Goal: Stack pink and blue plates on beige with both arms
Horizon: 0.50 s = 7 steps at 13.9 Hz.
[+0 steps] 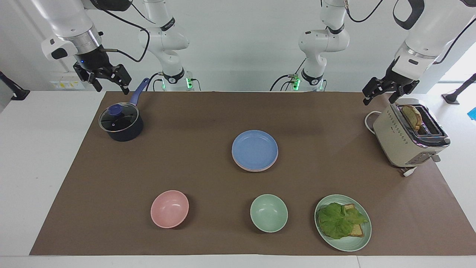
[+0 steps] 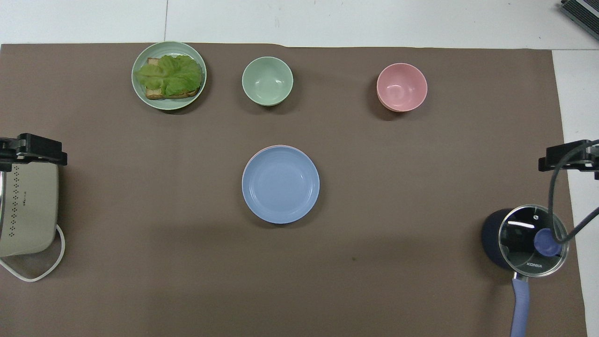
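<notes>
At the middle of the brown mat lies the blue plate (image 1: 254, 149) (image 2: 281, 183), topmost of a small stack. A pink plate's rim (image 1: 256, 170) peeks out under it. The beige plate is hidden. My right gripper (image 1: 108, 80) (image 2: 566, 157) hangs open and empty in the air by the saucepan, at the right arm's end of the table. Over the toaster's end, my left gripper (image 1: 379, 95) (image 2: 30, 150) is raised, open and empty too. Both are well away from the stack.
A dark saucepan (image 1: 121, 124) with glass lid stands at the right arm's end, a cream toaster (image 1: 407, 137) with bread at the left arm's end. Farther from the robots: a pink bowl (image 1: 169, 208), a green bowl (image 1: 268, 213), a green plate (image 1: 353, 243) with lettuce and bread.
</notes>
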Tool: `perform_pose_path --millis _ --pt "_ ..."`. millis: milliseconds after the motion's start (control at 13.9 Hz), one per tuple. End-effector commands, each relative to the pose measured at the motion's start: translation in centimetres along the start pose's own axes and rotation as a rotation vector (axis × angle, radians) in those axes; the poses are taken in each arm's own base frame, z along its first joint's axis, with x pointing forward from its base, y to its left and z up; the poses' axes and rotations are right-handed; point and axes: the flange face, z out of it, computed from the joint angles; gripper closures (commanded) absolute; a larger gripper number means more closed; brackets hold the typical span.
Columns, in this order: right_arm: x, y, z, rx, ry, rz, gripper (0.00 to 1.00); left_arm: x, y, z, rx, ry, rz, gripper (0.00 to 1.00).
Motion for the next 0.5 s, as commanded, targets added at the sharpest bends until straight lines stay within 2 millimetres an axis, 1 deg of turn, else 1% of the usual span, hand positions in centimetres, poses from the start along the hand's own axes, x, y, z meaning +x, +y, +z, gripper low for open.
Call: perform_pose_path --millis 0,430 --pt "-0.3 0.41 -0.34 -0.016 -0.008 -0.026 0.0 -0.32 -0.36 -0.41 0.013 -0.001 0.004 0.0" --pt "-1.24 0.56 0.08 -0.018 -0.031 -0.025 0.0 -0.32 -0.36 -0.41 0.013 -0.001 0.004 0.0"
